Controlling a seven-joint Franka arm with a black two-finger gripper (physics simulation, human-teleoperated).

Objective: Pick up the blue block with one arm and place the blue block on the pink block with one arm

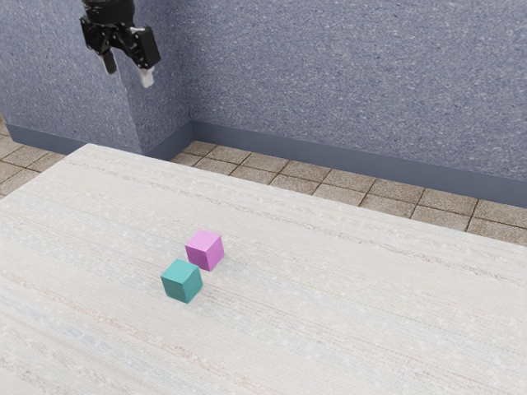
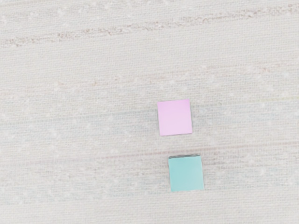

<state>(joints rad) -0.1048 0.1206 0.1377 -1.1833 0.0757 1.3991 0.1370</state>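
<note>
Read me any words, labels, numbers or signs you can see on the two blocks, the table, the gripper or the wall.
There is no text to read in either view.
The blue block and the pink block have plain faces.
The table shows only pale grain.
The gripper is black with no visible marking.
The wall is plain speckled grey-blue.

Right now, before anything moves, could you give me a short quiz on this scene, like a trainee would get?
1. Do the blue block and the pink block touch?
2. The gripper is: A) shut on a block, B) open, high above the table, C) resting on the table.
3. True or false: the blue block is stacked on the pink block.
Key: 1 no, they sit apart; 2 B; 3 false.
</note>
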